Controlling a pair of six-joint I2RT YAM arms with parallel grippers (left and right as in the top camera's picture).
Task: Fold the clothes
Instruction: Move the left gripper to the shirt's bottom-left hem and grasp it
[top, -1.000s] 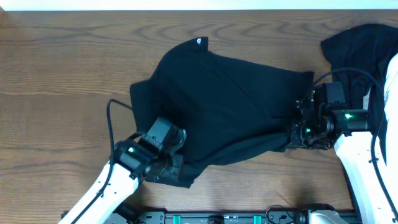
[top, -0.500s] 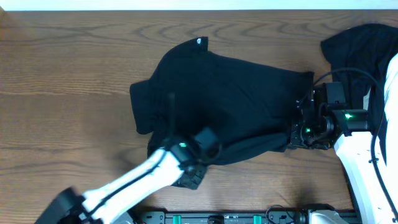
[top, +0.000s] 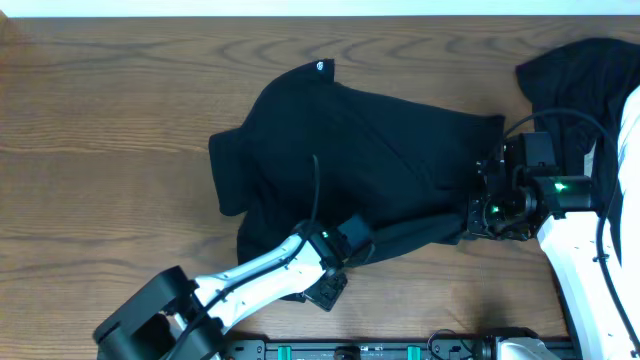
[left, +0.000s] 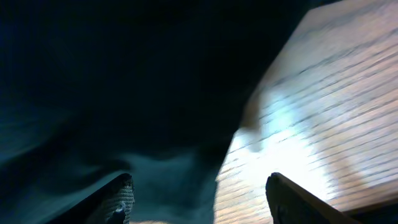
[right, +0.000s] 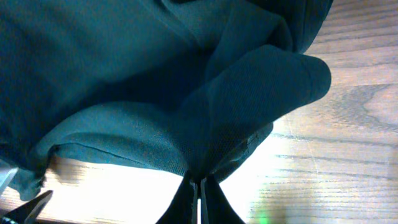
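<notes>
The clothes (top: 350, 150), a large black garment with a tiny white logo (top: 320, 67) at its far corner, lie crumpled on the wooden table (top: 100, 120). My left gripper (top: 366, 244) sits at the garment's near edge. In the left wrist view it (left: 202, 200) is open, with dark fabric (left: 124, 93) under its left finger and bare wood under the right one. My right gripper (top: 470, 216) is at the garment's right edge. In the right wrist view it (right: 199, 186) is shut, pinching a bunched fold of the fabric (right: 205, 112).
A second dark garment (top: 580, 70) is heaped at the far right corner, behind my right arm (top: 575, 250). Bare wood lies left of the clothes and along the near edge (top: 450, 290).
My left arm has swung right along the garment's near edge, from its lower left corner to the middle. Its jaws have opened and let the fabric go. The right arm has not moved.
</notes>
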